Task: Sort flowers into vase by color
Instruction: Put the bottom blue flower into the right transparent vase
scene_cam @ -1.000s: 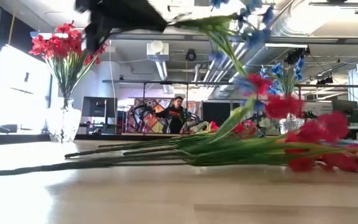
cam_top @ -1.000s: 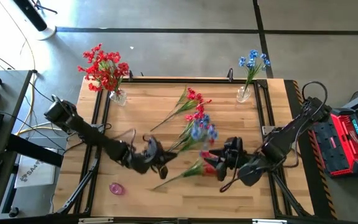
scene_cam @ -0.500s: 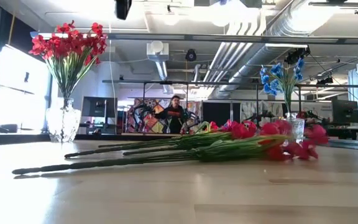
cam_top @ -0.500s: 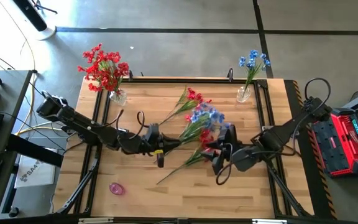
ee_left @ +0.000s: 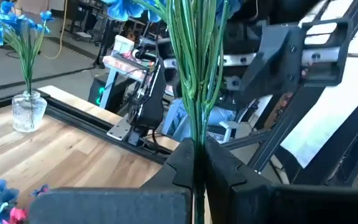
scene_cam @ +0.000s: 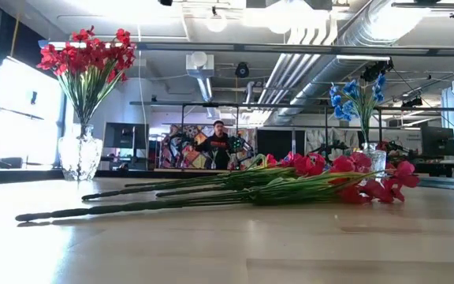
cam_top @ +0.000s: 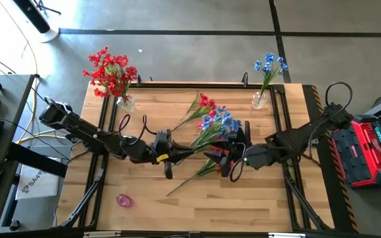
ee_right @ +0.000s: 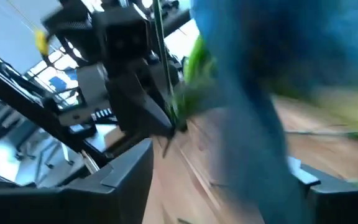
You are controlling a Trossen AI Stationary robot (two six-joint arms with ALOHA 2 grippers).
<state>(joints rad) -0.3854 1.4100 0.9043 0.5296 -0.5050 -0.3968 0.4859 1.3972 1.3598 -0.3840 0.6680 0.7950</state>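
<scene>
We are seeing even daylight falling across the wooden table [cam_top: 144, 106] from above, with soft shadows. At table height, a bright window [scene_cam: 6, 118] is glaring at the side and the tabletop is shining. The blue flowers [ee_right: 253, 81] are smearing into heavy blur before the right wrist camera.

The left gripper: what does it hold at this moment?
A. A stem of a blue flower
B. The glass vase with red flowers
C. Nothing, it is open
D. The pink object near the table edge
A. In the left wrist view the left gripper is shut on the green stems of the blue flower, lifted above the table.
</scene>
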